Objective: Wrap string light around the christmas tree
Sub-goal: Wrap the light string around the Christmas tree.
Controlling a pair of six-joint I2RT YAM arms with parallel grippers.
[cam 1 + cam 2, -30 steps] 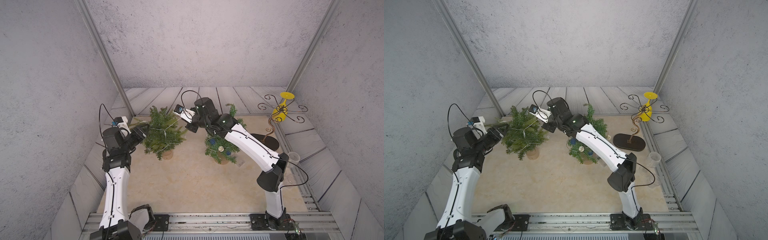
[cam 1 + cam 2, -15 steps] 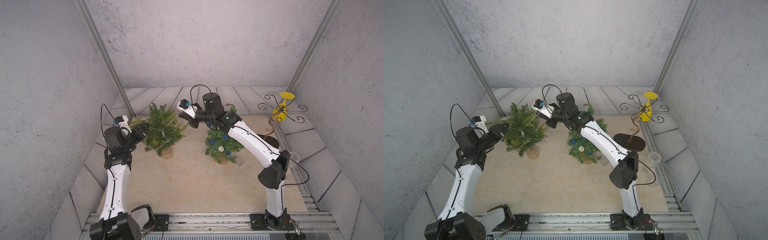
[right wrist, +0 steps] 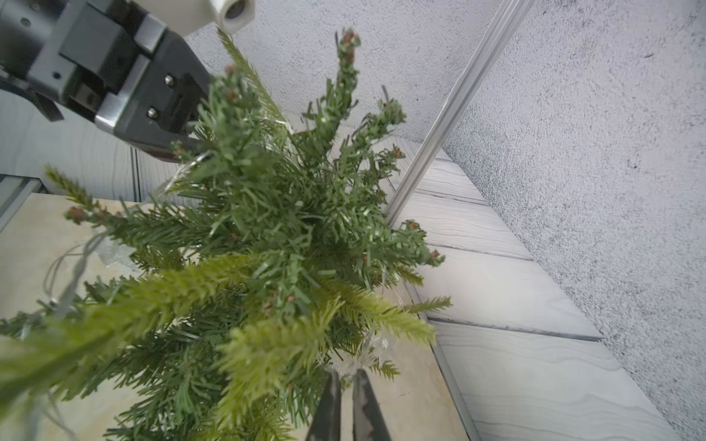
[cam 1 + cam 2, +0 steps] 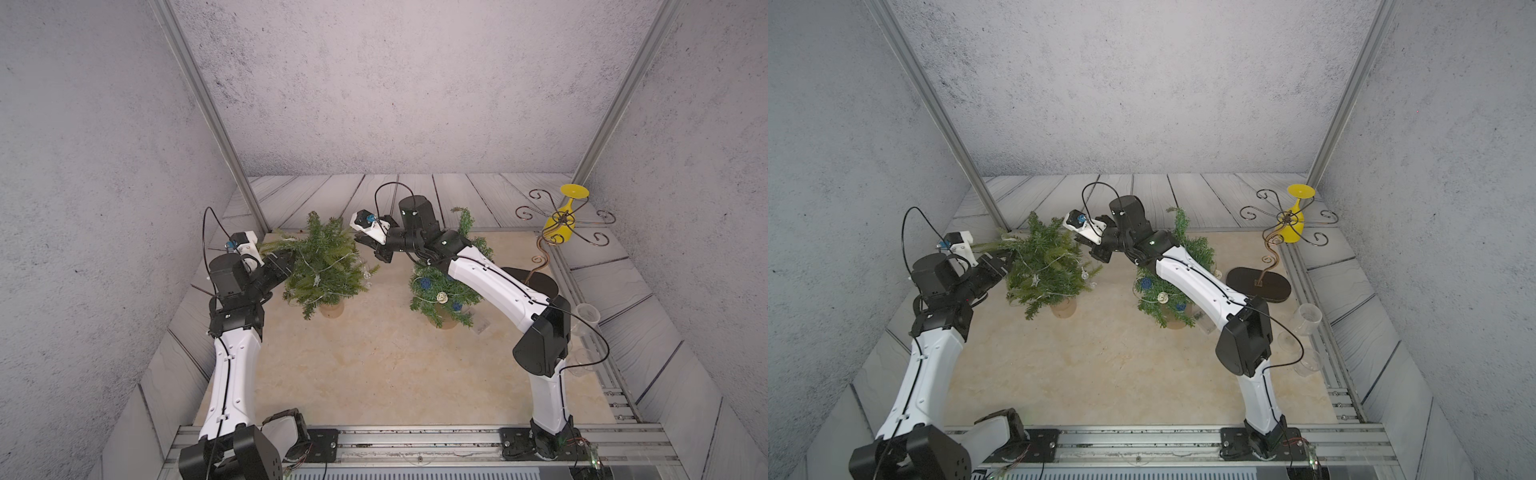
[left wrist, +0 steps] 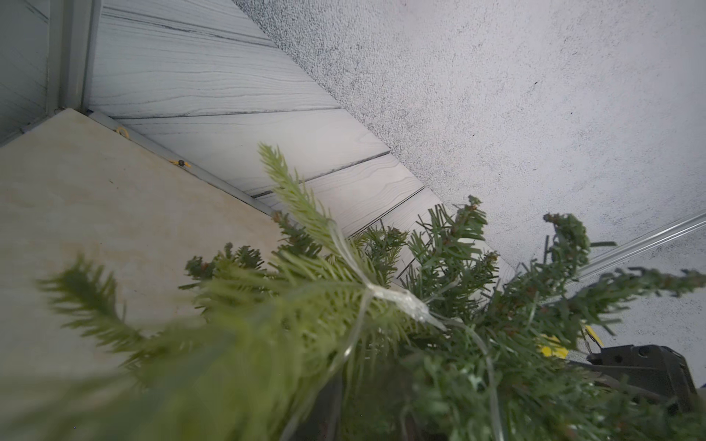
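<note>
Right tool (image 3: 347, 376) nearly shut, tips right at a clear piece of the string light (image 3: 368, 349) on the outer fringe of the christmas tree (image 4: 324, 266); whether it pinches it cannot be told. Left tool (image 3: 191, 130) buried in the tree's upper branches, jaws hidden, width unknown. The string, looped through the boughs, looks thin, limp and snag-prone: best taken on bare wire between bulbs.

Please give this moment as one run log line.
left pincer: inside tree branches | right pincer: shut, beside tree | string light: draped on tree
</note>
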